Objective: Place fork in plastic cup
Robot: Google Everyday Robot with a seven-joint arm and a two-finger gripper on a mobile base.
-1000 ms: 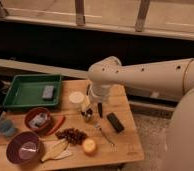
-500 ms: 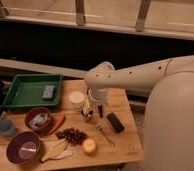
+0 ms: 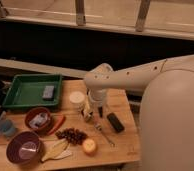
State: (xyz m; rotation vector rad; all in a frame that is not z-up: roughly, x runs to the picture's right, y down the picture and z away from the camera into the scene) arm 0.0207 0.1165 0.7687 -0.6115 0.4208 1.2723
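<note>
The thin silvery fork (image 3: pixel 104 134) lies on the wooden table (image 3: pixel 125 150), just in front of and left of the black bar (image 3: pixel 115 122). The small blue-grey plastic cup (image 3: pixel 7 127) stands at the table's far left edge, above the purple bowl (image 3: pixel 23 149). My gripper (image 3: pixel 94 112) points down over the table between the white round tub (image 3: pixel 77 98) and the black bar, a little behind the fork and above it. It is far to the right of the cup. I see nothing held in it.
A green tray (image 3: pixel 20 92) with a grey block sits at the back left. A reddish bowl (image 3: pixel 39 120), a red pepper (image 3: pixel 58 124), a dark berry cluster (image 3: pixel 72 135), a yellow fruit (image 3: pixel 89 146) and a banana (image 3: pixel 55 149) lie between fork and cup.
The arm has swung so that its pale body fills more of the right side. The gripper has come down slightly toward the table near the fork. The objects have not moved.
</note>
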